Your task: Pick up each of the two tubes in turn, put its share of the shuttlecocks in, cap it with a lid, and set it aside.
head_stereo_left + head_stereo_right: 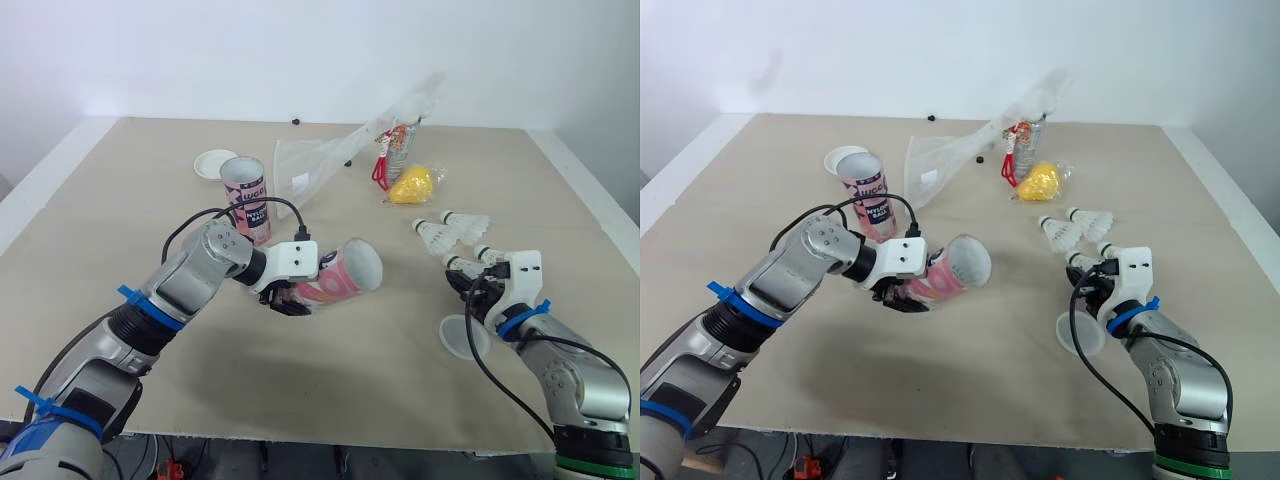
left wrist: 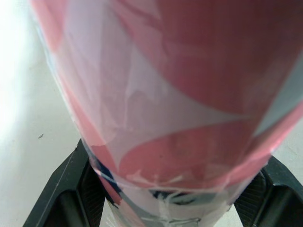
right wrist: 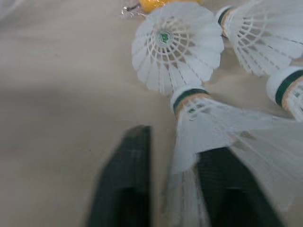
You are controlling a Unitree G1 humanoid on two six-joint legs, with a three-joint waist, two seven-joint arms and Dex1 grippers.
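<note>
Left gripper (image 1: 288, 300): clamped on the pink tube (image 1: 345, 272), tilted over the table (image 1: 120, 200), mouth facing right.
Right gripper (image 1: 462, 280): fingers (image 3: 125, 179) spread, one shuttlecock (image 3: 203, 118) lying between them, more shuttlecocks (image 1: 440, 232) just beyond.
Second tube (image 1: 246, 195): upright, behind the left arm.
Lid (image 1: 458, 340): flat beside the right gripper.

Beige table (image 1: 110, 190), upright tube (image 1: 246, 195) w/ lid (image 1: 213, 163) beside, plastic bag (image 1: 300, 170), yellow item (image 1: 411, 186), loose shuttlecocks (image 1: 441, 233), 2nd lid (image 1: 458, 338)

We see our right gripper (image 3: 176, 146) with its black fingers spread over the tan table (image 3: 57, 94). One shuttlecock (image 3: 208, 120) lies between them, skirt touching one finger, cork pointing away toward other shuttlecocks (image 3: 177, 45) close by.
</note>
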